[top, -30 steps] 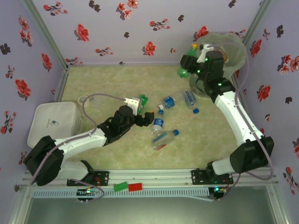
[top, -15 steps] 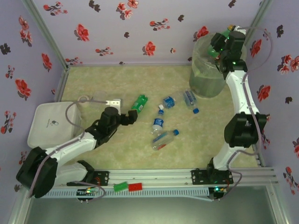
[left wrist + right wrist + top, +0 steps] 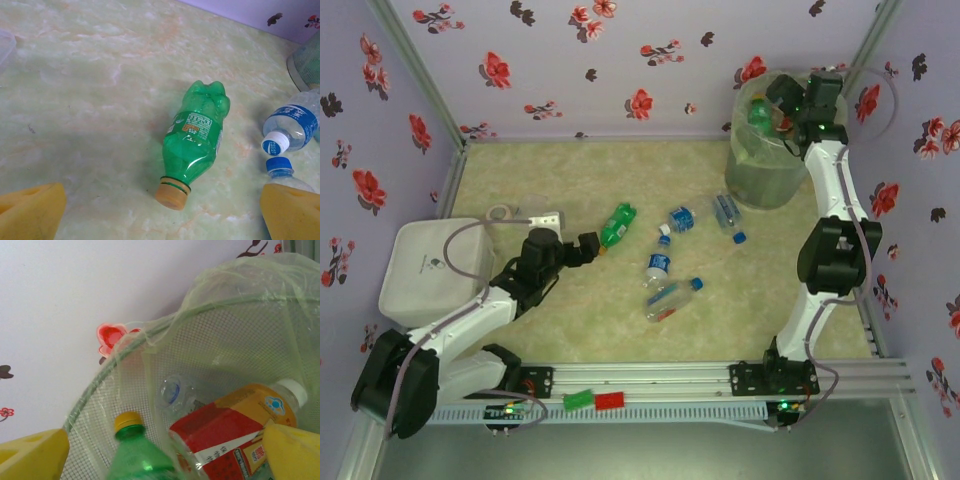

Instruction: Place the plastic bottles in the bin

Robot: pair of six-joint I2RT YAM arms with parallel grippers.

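Green bottle lies on its side, tan-capped, seemingly slightly dented.

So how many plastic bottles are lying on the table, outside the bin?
5. Green yellow-capped bottle near the left gripper; blue-labelled clear bottle mid-table; second blue-labelled bottle nearer the grey-green bin; third blue-labelled bottle below them; red-labelled clear bottle nearest the arms. More may be hidden.

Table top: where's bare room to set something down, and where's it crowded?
Bare: the strip along the back wall, left of the bin; the near strip along the rail, right of the left arm. Crowded: mid-table, around the green bottle and four clear bottles.
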